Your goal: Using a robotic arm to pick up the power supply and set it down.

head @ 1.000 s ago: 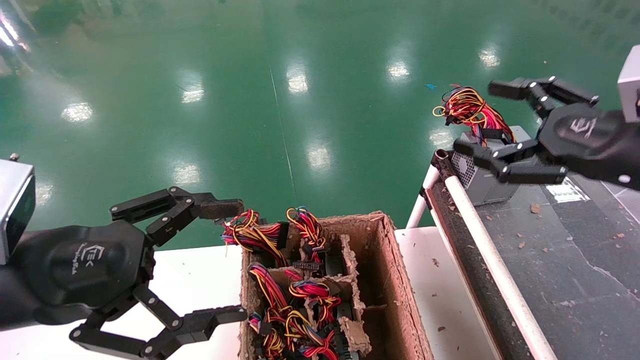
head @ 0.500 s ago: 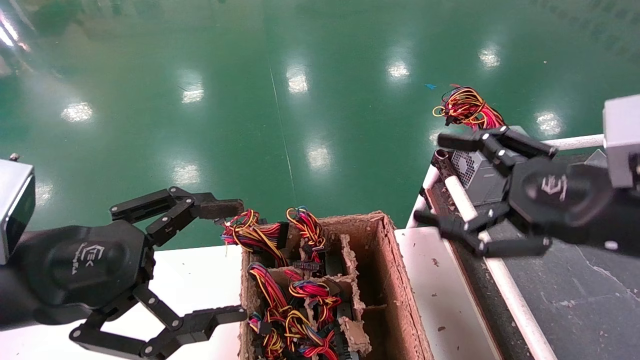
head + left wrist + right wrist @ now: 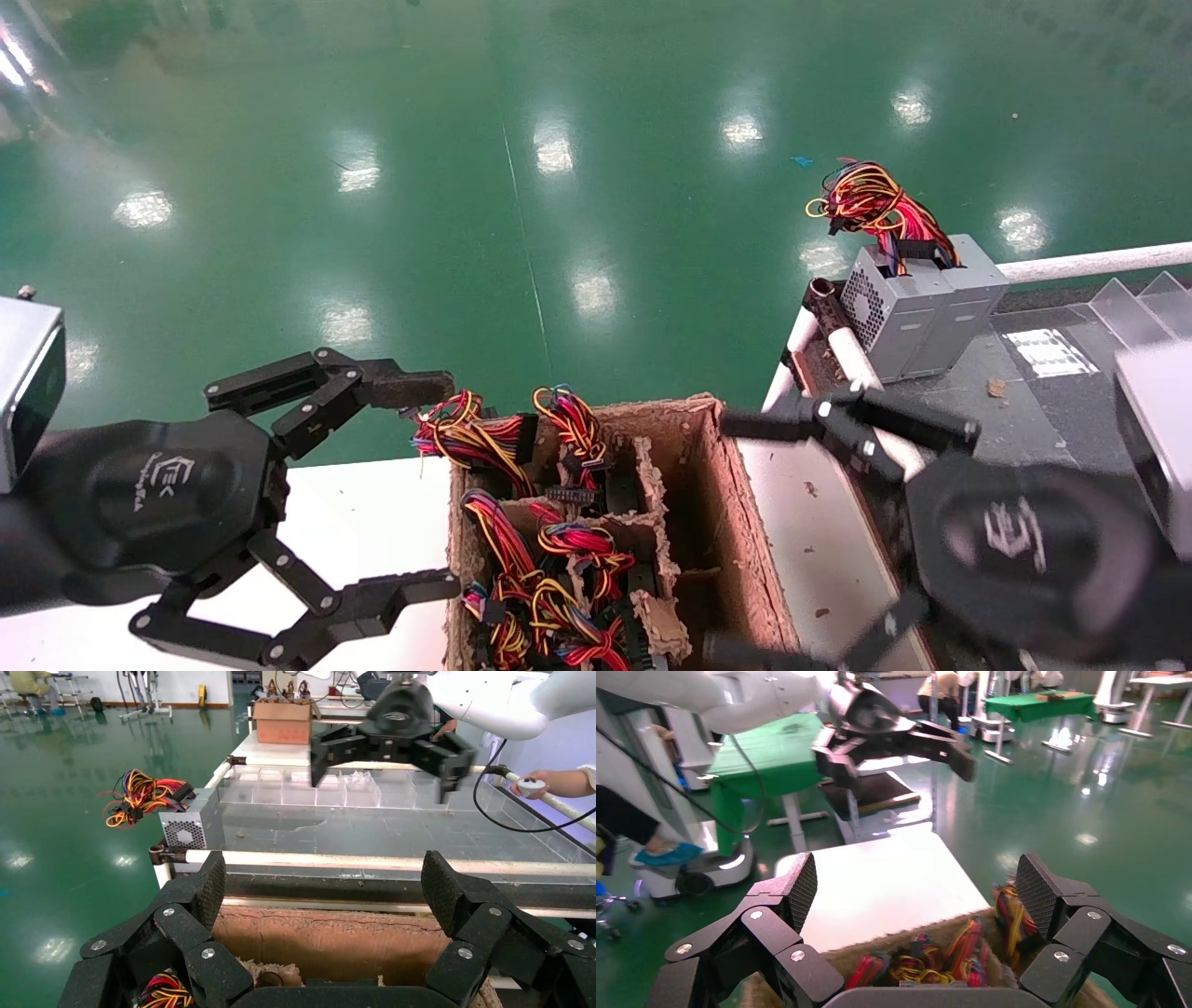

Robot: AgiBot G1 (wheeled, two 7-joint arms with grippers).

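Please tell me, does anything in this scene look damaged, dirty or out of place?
Yes. The brown pulp box has ragged, crumbling rims and dividers. Small debris flecks lie on the dark belt near the power supply, whose wires overhang the floor. Both grippers are open and empty.

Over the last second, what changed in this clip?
The right gripper, jaws open and empty, left the power supply on the conveyor's far end and swung back toward the cardboard box. The power supply stayed where it was set. The left gripper stayed parked, open, beside the box.
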